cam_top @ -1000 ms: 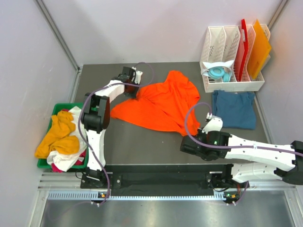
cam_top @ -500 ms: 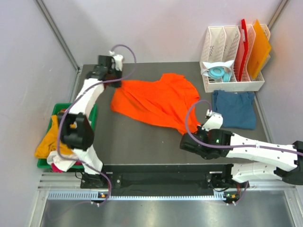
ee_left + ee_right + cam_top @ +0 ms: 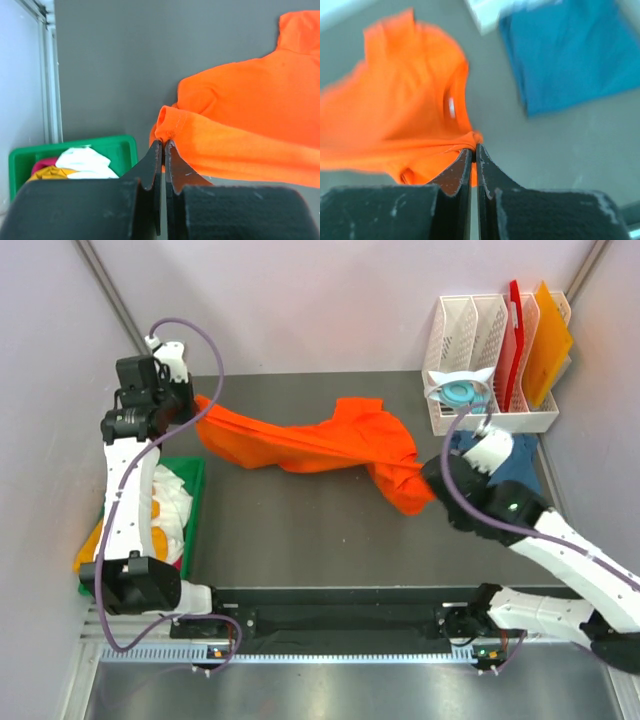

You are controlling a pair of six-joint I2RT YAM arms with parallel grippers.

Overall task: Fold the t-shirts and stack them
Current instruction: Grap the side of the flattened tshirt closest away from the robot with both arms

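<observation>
Broadly, the table (image 3: 300, 540) carries one thing that matters: the orange shirt (image 3: 310, 445), drawn out into a long band running left to right across the far half, with its left end farther back than its right. Each end sits inside a gripper, so neither arm has any reaching to do. The left gripper (image 3: 163, 145) is clenched on a stitched edge at the far-left side, beyond the bin (image 3: 196, 490). The right gripper (image 3: 472, 149) is pinched tight on a bunched fold at the right end, just beside the blue shirt (image 3: 570, 60). By my reading, the coming move turns on that axis: the bulk of the cloth lies between the two sets of jaws and has to be spread flat from there. In the top view the right arm (image 3: 560, 540) covers part of the blue shirt near the rack (image 3: 495, 360). The right wrist view is blurred, so I cannot tell which part is gripped there; a neck label (image 3: 451, 107) shows close by. Whether the band's middle touches the table is unclear
</observation>
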